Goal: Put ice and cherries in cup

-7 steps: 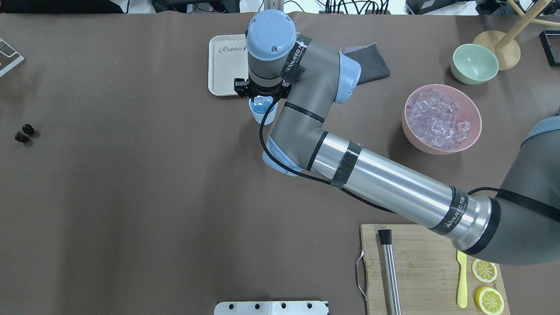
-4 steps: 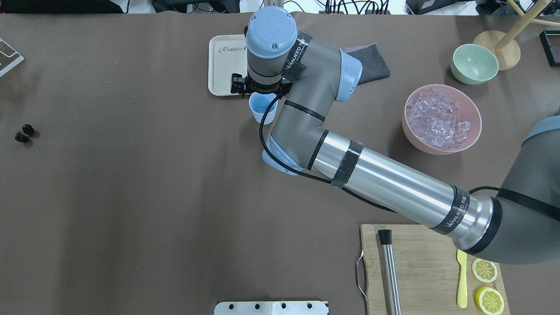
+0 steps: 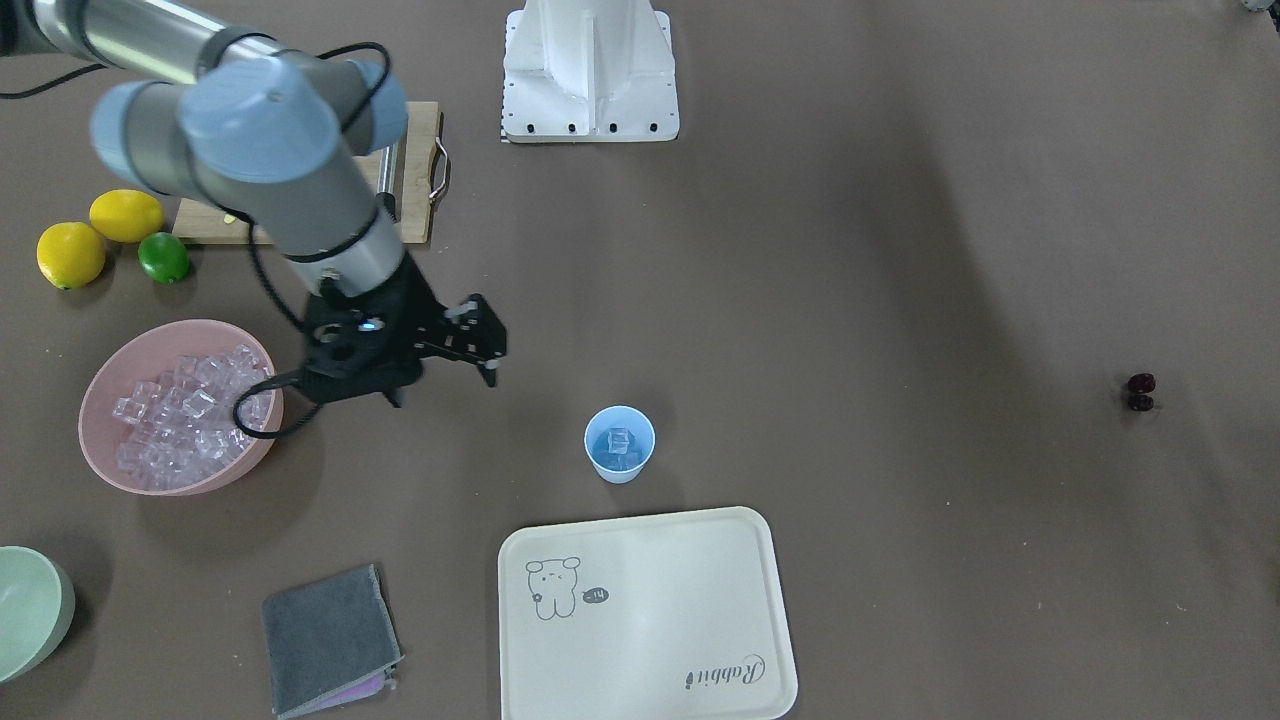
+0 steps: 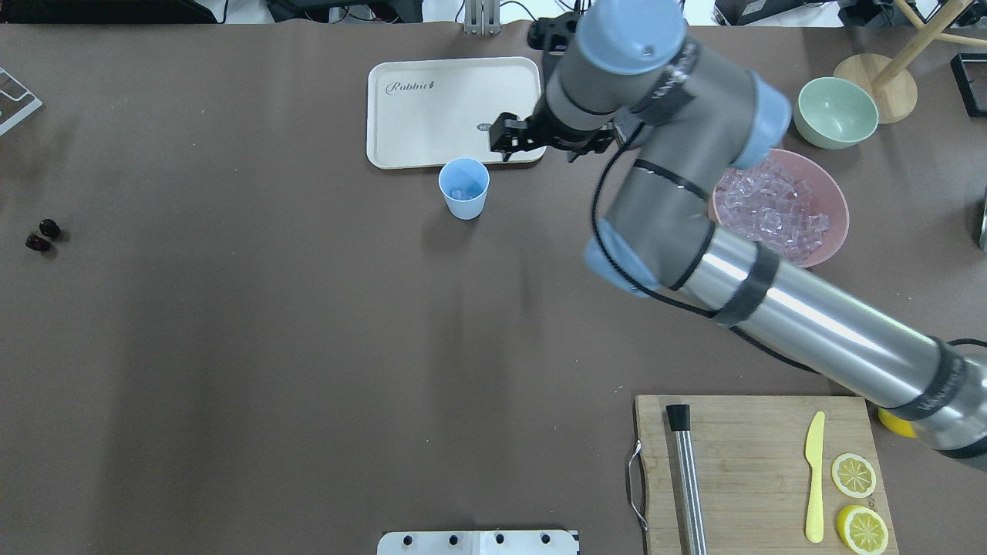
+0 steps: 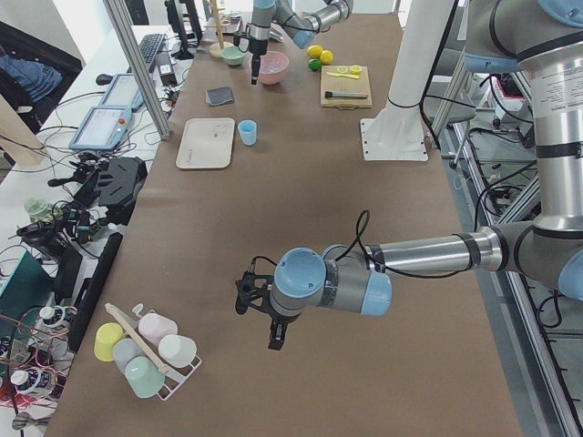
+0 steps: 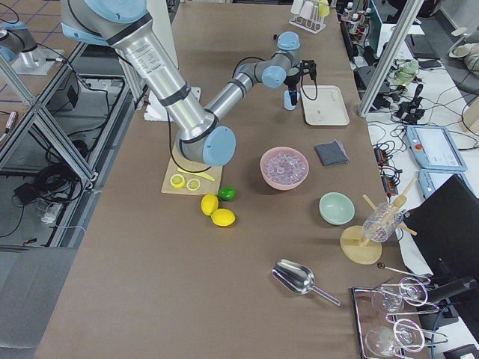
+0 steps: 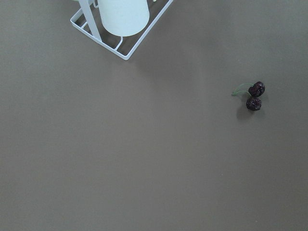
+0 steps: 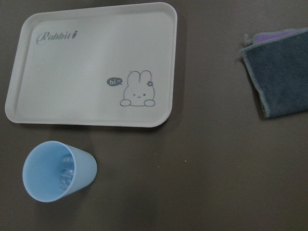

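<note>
The light-blue cup stands upright near the cream tray's front edge, with ice cubes inside; it also shows in the right wrist view. More ice fills the pink bowl. My right gripper hangs open and empty above the table between cup and pink bowl, right of the cup in the overhead view. The cherries lie at the table's far left and show in the left wrist view. My left gripper shows only in the exterior left view; it is open.
A cream tray lies behind the cup, a grey cloth beside it. A pale green bowl sits behind the pink bowl. A cutting board holds a knife, a steel tube and lemon slices. A white cup rack stands near the cherries.
My right gripper has left its place over the cup and swung right, toward the pink bowl. The cup now stands uncovered with ice in it.
</note>
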